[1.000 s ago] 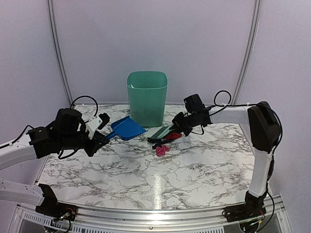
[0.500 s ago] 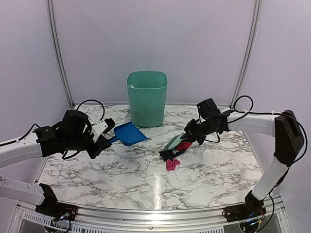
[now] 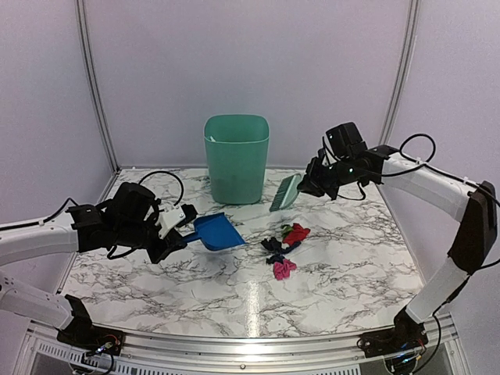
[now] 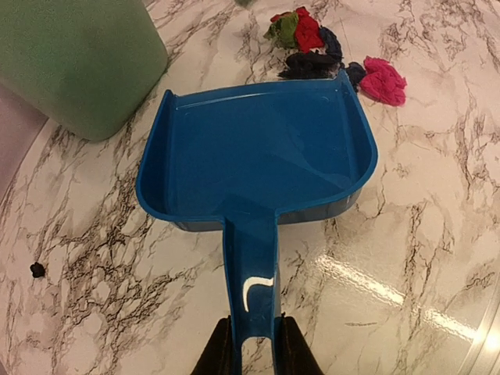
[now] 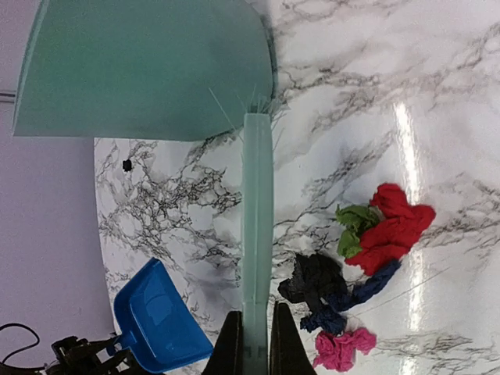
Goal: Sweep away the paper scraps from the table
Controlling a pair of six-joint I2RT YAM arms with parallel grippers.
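The left fingers (image 4: 223, 351) were closed tight on the end of the handle of a blue plastic dustpan (image 4: 258, 148), one finger on each side of it. The left arm lay low, reaching in from the left edge, its forearm stretched toward the middle of the glossy white, grey-veined marble-pattern counter (image 3: 336, 266). The dustpan pointed its open mouth right, toward the small crumpled paper scraps (image 3: 283, 244). I could not tell whether its lip rested on the counter. The right fingers (image 5: 231, 348) were clamped on the handle of a pale green hand brush (image 5: 256, 234). The brush was lifted off the counter, just right of a tall teal-green plastic bin (image 3: 237, 156), its head aimed left at the bin. The right arm rose from its base at the near right, bent high at the elbow and reached left over the far side of the counter. The scraps lay in a loose cluster at the counter's centre, between the dustpan and the right arm. Red and green pieces were farthest, black and dark blue ones sat in the middle, and a magenta-pink one lay nearest. The brush touched none of them. The dustpan's right corner sat just beside the dark scraps; contact was unclear. A tiny black speck (image 4: 36, 269) lay apart, left of the bin.
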